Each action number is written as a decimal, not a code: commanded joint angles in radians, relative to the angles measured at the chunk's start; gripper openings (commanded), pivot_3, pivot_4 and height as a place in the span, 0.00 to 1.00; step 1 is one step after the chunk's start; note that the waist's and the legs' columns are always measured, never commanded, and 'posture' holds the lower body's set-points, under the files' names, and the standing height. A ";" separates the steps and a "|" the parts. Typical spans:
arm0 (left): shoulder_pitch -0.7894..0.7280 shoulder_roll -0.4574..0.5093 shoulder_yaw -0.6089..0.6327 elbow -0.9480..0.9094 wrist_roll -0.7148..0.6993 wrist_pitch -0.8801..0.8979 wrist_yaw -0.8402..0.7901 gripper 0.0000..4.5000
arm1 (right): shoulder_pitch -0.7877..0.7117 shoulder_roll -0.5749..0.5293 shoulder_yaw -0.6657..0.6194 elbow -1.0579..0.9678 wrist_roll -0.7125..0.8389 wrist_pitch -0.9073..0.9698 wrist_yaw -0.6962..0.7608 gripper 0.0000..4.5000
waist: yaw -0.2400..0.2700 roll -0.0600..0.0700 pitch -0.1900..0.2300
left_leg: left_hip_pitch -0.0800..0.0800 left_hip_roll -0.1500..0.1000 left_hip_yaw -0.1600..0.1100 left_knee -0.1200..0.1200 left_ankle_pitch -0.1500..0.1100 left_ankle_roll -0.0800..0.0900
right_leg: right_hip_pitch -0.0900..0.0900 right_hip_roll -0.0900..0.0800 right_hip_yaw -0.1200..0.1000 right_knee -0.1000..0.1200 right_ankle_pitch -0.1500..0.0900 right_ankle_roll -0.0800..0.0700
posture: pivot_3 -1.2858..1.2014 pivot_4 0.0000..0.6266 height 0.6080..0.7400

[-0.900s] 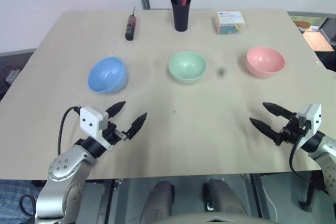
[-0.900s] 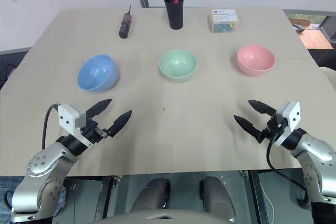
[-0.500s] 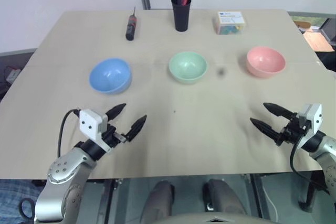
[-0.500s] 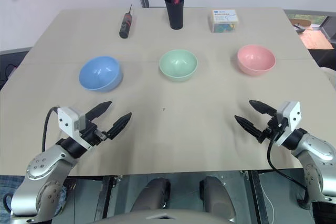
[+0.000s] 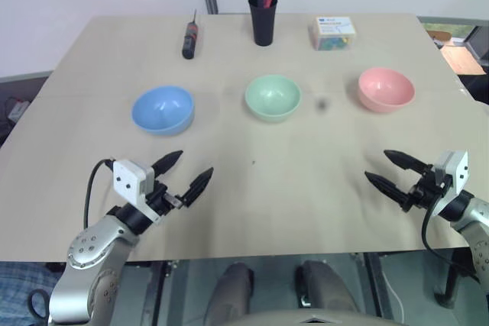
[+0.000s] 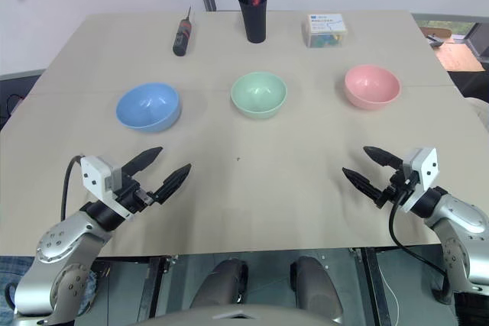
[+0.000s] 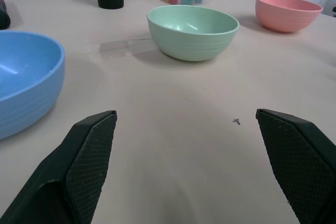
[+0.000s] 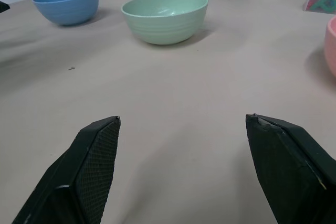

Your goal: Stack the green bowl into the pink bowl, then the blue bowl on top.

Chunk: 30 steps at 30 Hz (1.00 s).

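both claws wide open and empty, bowls unstacked
right claw [image 5: 396,172] should pinch green bowl [image 5: 272,97] rim; left claw [image 5: 183,172] waits.

We find no text that we can read. The small clear box [image 5: 334,33] at the far edge of the bench [image 5: 252,204] carries a white label with a blue patch on its lid, but its print is too small for us to make out. The dark screwdriver [image 5: 189,39] shows a red band on its handle, with no lettering that we can tell.
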 commanded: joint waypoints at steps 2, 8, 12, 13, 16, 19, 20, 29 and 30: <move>-0.003 -0.002 0.013 -0.041 -0.028 -0.014 -0.011 1.00 | -0.013 -0.021 -0.028 -0.014 0.004 0.030 -0.034 0.89 | 0.000 0.000 0.000 | 0.000 0.000 0.000 0.000 0.000 0.000 | 0.000 0.000 0.000 0.000 0.000 0.000 | 0.52 0.24 1.00; -0.043 -0.006 -0.005 -0.058 -0.112 0.001 -0.057 1.00 | -0.115 -0.016 -0.004 0.035 -0.090 0.015 -0.142 0.89 | -0.001 0.000 0.000 | 0.002 0.000 0.001 0.000 0.000 0.000 | 0.001 0.000 0.000 0.001 0.000 0.000 | 0.52 0.24 1.00; -0.072 -0.002 -0.016 -0.090 -0.183 0.015 -0.091 1.00 | -0.227 -0.068 0.064 0.090 -0.231 0.017 -0.200 0.89 | -0.005 0.000 0.000 | 0.003 0.000 0.002 0.000 0.000 0.000 | 0.002 0.000 0.000 0.001 0.000 0.000 | 0.52 0.24 1.00; -0.078 0.000 -0.019 -0.097 -0.188 0.012 -0.095 1.00 | -0.266 -0.083 0.083 0.119 -0.275 0.004 -0.215 0.89 | -0.005 0.000 0.000 | 0.004 0.000 0.005 0.000 0.000 0.000 | 0.001 0.000 0.002 0.001 0.000 0.001 | 0.52 0.24 1.00; -0.091 0.002 -0.025 -0.112 -0.200 0.009 -0.109 1.00 | -0.382 -0.106 0.123 0.213 -0.342 -0.010 -0.233 0.89 | -0.008 0.000 0.000 | 0.007 0.000 0.006 0.000 0.000 0.000 | 0.003 0.001 0.003 0.002 0.001 0.001 | 0.52 0.24 1.00; -0.102 0.003 -0.037 -0.128 -0.211 0.016 -0.117 1.00 | -0.531 -0.118 0.181 0.349 -0.387 -0.017 -0.198 0.89 | -0.008 0.000 0.000 | 0.008 0.000 0.007 0.000 0.000 0.000 | 0.003 0.002 0.004 0.002 0.001 0.001 | 0.52 0.24 1.00; -0.105 0.003 -0.042 -0.133 -0.216 0.019 -0.117 1.00 | -0.581 -0.115 0.200 0.403 -0.406 -0.028 -0.194 0.89 | -0.009 0.000 0.000 | 0.008 0.001 0.007 0.000 0.000 0.000 | 0.003 0.004 0.004 0.002 0.001 0.001 | 0.52 0.24 1.00; -0.104 0.005 -0.063 -0.164 -0.236 0.039 -0.112 1.00 | -0.937 -0.081 0.394 0.874 -0.580 -0.050 -0.100 0.89 | -0.008 0.000 0.000 | 0.004 0.002 0.009 0.000 0.001 -0.002 | 0.000 0.004 0.006 -0.001 0.001 0.001 | 0.52 0.24 1.00; -0.102 0.004 -0.064 -0.167 -0.237 0.041 -0.111 1.00 | -0.963 -0.076 0.406 0.915 -0.590 -0.047 -0.089 0.89 | -0.008 0.000 0.000 | 0.004 0.001 0.009 -0.001 0.001 -0.002 | 0.000 0.003 0.006 -0.001 0.001 0.001 | 0.52 0.24 1.00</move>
